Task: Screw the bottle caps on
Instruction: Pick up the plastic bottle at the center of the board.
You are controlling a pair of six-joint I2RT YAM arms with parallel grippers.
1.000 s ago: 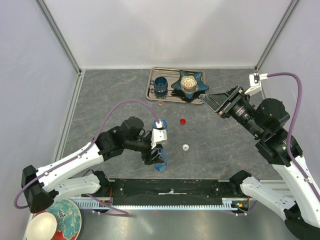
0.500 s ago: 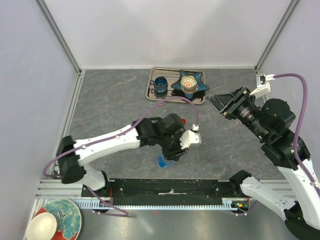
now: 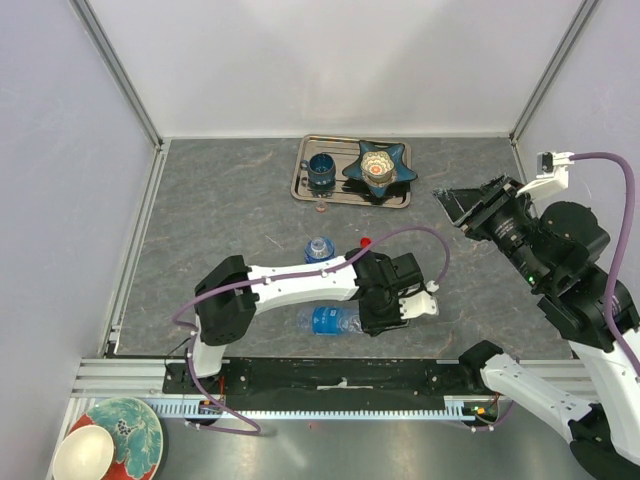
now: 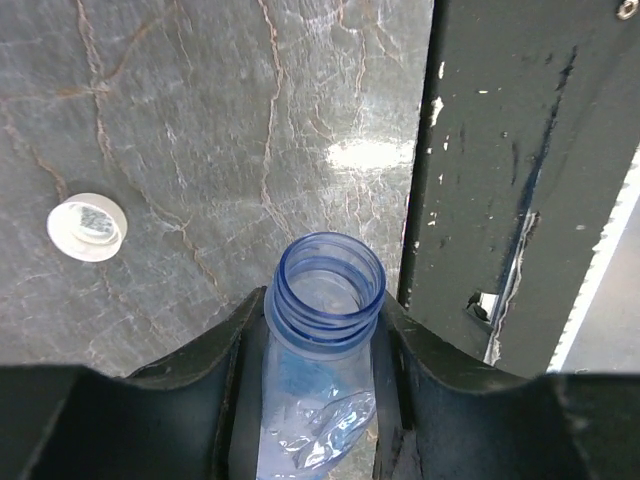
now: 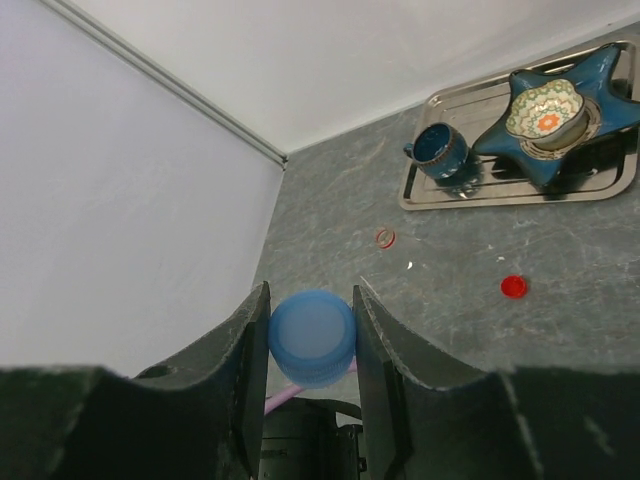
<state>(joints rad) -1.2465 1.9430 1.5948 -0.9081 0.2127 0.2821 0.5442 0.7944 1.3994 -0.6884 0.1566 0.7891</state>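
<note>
Bottle [image 4: 325, 290] control is what this step hangs on, I judge. Your left jaws are closed partway onto its neck, one tip on either side just below the thread rings, and the open mouth pokes out past the tips. The body runs back between the jaws toward the wrist, so the long axis sits roughly in line with them. From overhead the bottle [image 3: 325, 320] lies low and close to flat, its length running alongside the black base plate [image 3: 345, 375]. Whether it rests on the table [image 3: 220, 200] I cannot tell.

Your right jaws are pinched shut on the blue cap [image 5: 312, 335], its round face turned back toward the wrist. I cannot tell whether its open side faces outward. They hang well apart from the left jaws.

To do this well, tip the bottle upright, or at least steady its mouth toward the right jaws, before bringing the cap in. Keep the left tips below the threads so the cap has room to seat. The body looks thin and crinkled, so don't squeeze harder. Line the cap's axis up with the neck's, then turn; a tilted start would probably cross-thread.

The white cap [image 4: 88, 226] lies on the table out to the side of the left jaws, away from the base plate. A red cap [image 3: 366, 242] and a second bottle [image 3: 319, 247], standing, sit beyond them.
</note>
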